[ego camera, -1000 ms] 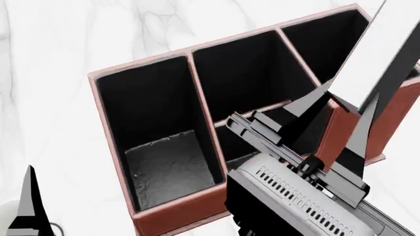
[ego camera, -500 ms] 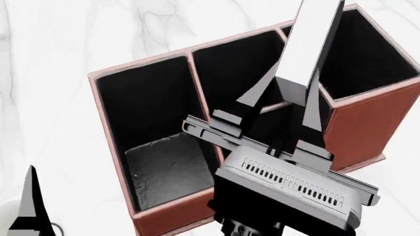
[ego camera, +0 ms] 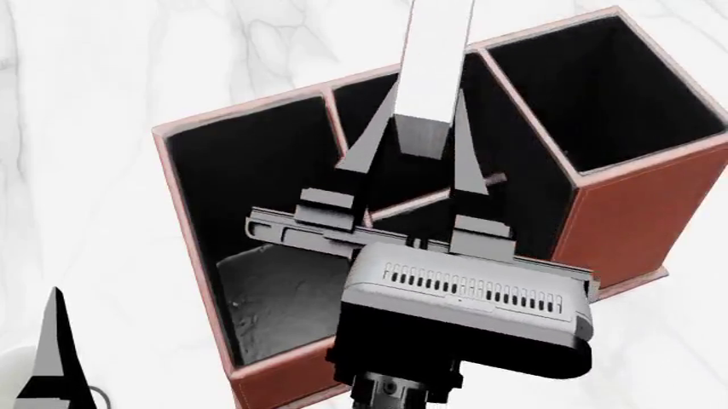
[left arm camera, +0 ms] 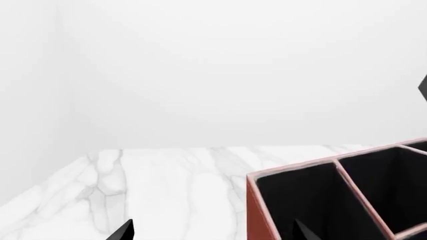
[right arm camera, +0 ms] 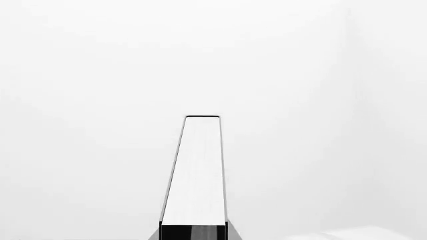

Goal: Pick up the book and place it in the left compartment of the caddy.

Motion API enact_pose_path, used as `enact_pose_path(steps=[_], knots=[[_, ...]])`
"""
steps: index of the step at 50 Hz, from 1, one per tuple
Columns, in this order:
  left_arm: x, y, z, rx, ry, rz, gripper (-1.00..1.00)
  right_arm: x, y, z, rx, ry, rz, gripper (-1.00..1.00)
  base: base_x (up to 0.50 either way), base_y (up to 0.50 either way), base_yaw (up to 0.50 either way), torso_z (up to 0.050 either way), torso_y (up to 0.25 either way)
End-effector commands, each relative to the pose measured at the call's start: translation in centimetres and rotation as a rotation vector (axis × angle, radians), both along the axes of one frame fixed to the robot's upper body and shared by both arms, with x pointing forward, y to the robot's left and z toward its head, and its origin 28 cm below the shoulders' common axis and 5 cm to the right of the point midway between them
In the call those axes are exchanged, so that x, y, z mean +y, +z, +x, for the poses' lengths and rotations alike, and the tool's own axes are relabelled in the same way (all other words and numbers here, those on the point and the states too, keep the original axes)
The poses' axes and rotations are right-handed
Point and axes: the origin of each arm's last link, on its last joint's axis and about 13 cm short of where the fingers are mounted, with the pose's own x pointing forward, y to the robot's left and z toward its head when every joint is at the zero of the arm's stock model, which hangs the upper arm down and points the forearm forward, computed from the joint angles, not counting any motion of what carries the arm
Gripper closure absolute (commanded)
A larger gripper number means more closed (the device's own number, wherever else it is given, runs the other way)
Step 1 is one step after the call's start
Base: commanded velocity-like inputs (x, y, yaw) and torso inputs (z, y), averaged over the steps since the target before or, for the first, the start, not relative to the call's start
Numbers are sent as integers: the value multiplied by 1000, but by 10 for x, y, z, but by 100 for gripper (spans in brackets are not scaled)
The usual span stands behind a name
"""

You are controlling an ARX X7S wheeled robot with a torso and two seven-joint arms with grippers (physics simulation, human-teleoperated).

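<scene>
**Book carried over the caddy, not yet lowered**

Transport is the step in hand. The right gripper [ego camera: 427, 149] is clamped on the thin black-covered book with white page edges [ego camera: 438, 51], holding it upright above the reddish-brown leather-look caddy with black lining [ego camera: 637, 204], roughly over the crossbar section. The wide left compartment with greyish floor [ego camera: 279, 294] sits to one side; the next move likely calls for shifting that way, then lowering. In the right wrist view the book [right arm camera: 195, 175] shows its pale page edge, narrow and straight. The left gripper [ego camera: 51, 358] hangs aside; I cannot tell its state.
</scene>
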Motion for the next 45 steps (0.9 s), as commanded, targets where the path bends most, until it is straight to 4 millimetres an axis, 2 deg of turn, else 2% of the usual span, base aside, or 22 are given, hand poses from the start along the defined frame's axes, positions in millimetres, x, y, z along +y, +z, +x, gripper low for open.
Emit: enact_pose_path(steps=[1,24,45], knots=[[1,5,0,-10,-38,-33,-100,5,16,-8,-98,134,-28,100,0,0,0,0,0],[1,4,-1,-11,-38,-31,-100,10,19,-16,-25,283,-47,100,0,0,0,0,1],[1,4,0,-12,-36,-31,-100,6,30,-28,7,269,-145,100,0,0,0,0,1]])
